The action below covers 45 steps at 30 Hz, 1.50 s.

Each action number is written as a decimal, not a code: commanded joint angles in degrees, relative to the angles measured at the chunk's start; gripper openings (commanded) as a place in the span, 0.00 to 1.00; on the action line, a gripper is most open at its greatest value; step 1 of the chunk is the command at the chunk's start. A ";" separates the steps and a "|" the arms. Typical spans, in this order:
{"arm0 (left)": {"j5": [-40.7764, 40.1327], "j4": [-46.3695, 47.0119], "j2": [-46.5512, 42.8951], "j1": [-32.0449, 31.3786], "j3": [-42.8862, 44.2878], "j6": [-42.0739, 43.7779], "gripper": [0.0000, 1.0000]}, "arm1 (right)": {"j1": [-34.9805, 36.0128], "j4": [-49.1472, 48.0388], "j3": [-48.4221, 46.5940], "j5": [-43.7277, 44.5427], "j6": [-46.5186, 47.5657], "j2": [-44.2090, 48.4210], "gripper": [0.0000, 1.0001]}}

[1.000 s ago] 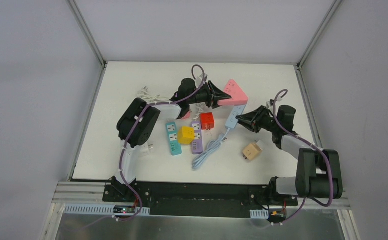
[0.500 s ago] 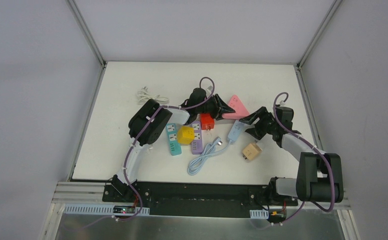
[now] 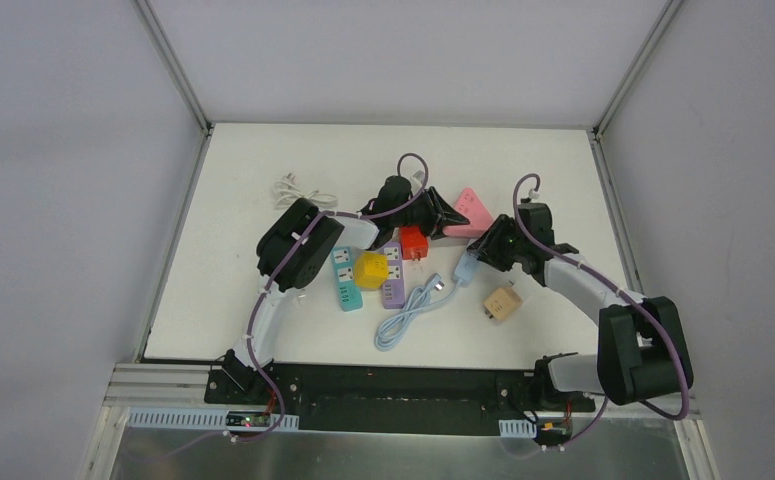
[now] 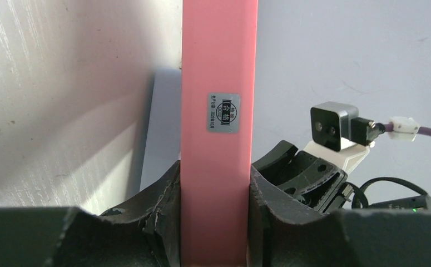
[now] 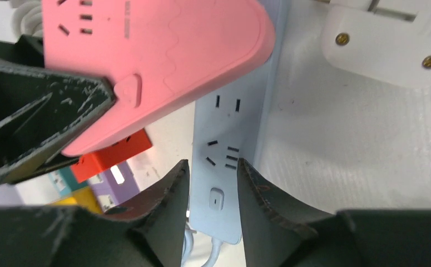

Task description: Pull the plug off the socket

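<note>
Jaws of left gripper (image 4: pixel 216 172) clamped on pink socket (image 4: pixel 218 67) — rounded corners, silver label (image 4: pixel 223 112) — near middle of scuffed white bench (image 3: pixel 263 160); right gripper (image 5: pixel 212 167) astride pale blue strip (image 5: pixel 224 128) just beside it, grip impossible to tell. Grey walls (image 3: pixel 383 50) around.

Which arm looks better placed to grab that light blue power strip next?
Right, I'd say. The right pincer hangs directly over the light blue rectangular power strip, while the left pincer is clamped on the pink triangular power strip.
</note>
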State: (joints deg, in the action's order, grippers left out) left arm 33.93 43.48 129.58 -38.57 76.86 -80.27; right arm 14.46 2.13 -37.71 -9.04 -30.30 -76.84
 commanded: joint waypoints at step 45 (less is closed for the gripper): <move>0.47 33.09 5.14 1.13 2.24 -19.65 0.00 | 8.66 7.18 -4.00 13.40 2.37 -13.95 0.11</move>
State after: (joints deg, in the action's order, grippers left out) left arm 33.71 55.59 132.79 -36.73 76.36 -85.60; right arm 21.93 -0.01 -44.42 8.21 -27.62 -86.41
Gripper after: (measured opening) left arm 0.346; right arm 0.113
